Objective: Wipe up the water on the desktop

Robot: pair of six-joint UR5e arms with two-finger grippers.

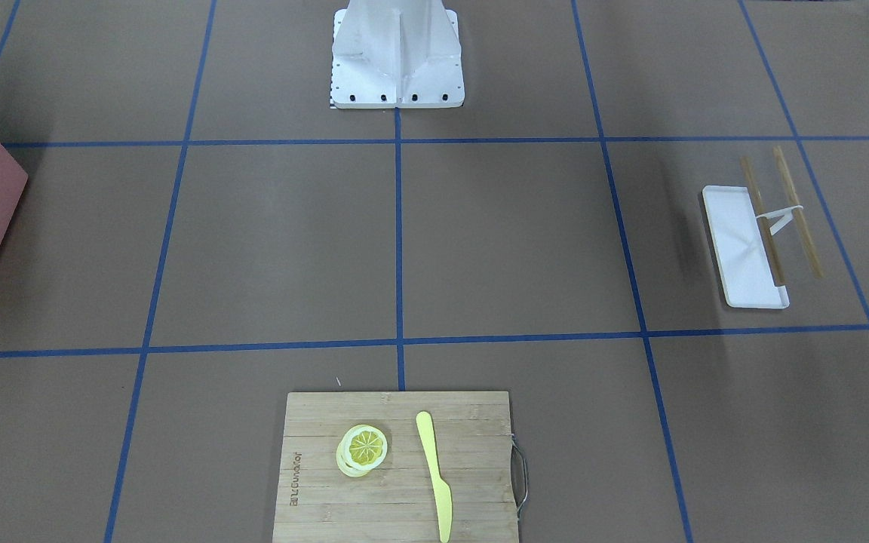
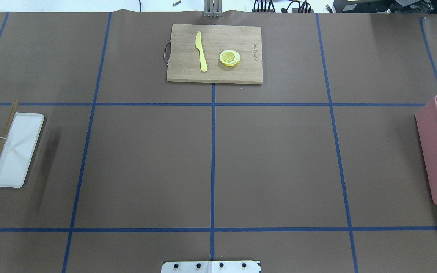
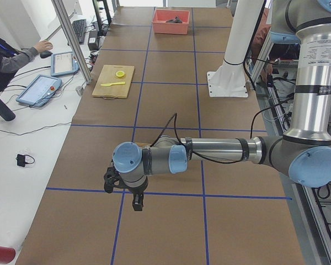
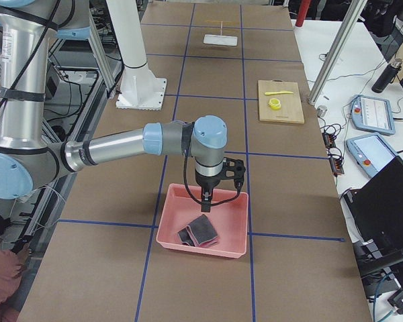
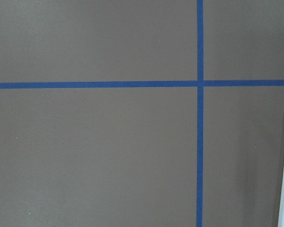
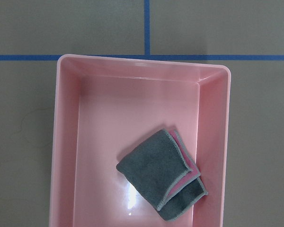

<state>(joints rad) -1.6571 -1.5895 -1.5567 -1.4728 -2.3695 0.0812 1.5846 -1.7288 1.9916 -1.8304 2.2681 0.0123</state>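
The desktop (image 2: 146, 163) is a matte brown surface with a grid of blue tape lines; no water shows on it in any view. A folded grey cloth (image 6: 163, 182) with a pink inner side lies in a pink bin (image 6: 142, 64) at the robot's right end of the table. My right gripper (image 4: 207, 201) hangs above that bin, fingers pointing down; whether it is open or shut I cannot tell. My left gripper (image 3: 138, 205) hovers over bare desktop at the other end, and its state also cannot be told. Neither wrist view shows fingers.
A bamboo cutting board (image 2: 214, 77) with a yellow knife (image 2: 201, 51) and a lemon slice (image 2: 229, 57) lies at the far edge. A white tray (image 2: 15, 151) with two wooden sticks (image 2: 2, 140) sits at the left end. The robot's base (image 1: 397, 64) stands mid-table. A person (image 3: 8, 55) sits beside the table.
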